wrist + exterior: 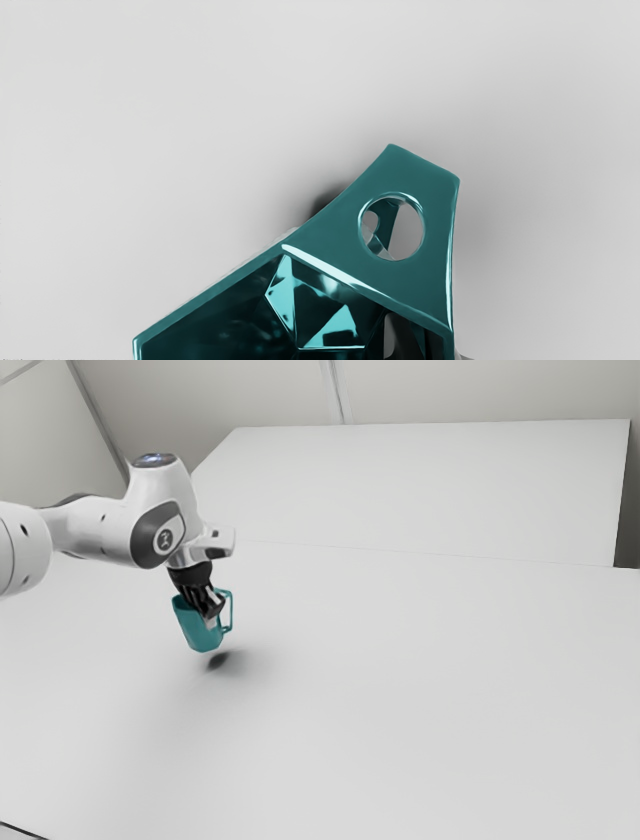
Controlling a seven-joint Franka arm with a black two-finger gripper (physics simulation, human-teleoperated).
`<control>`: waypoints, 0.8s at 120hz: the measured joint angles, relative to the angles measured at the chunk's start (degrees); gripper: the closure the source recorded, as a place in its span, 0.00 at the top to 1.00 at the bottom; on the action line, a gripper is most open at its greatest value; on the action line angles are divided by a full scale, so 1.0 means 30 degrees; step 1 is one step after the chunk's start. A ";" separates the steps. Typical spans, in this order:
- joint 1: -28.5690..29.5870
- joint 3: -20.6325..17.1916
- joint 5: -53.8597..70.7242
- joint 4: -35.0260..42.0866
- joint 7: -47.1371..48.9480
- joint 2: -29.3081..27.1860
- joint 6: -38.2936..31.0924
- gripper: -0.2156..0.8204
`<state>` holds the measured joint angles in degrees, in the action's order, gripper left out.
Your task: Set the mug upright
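Pincer pinches wall of teal mug; mug slightly tilted, mouth up, held under pincer, off table.

The table is white; a pale panel and wall stand beyond.

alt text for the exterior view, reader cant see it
A teal mug hangs in the black hand of a white robot arm, above a pale table that shows its dark shadow. The mug leans slightly, opening upward, with its handle toward the exterior view's right.
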<state>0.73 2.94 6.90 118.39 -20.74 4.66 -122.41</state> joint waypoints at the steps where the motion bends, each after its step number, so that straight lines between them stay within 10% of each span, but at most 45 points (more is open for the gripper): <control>1: 0.0002 -0.0006 0.0038 0.0022 0.0071 -0.0006 -0.0067 0.03; 96: 0.0204 -0.0127 0.0435 0.1096 0.3978 0.1300 -0.3146 0.03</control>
<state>1.34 2.56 8.20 121.68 -8.80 8.56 -131.85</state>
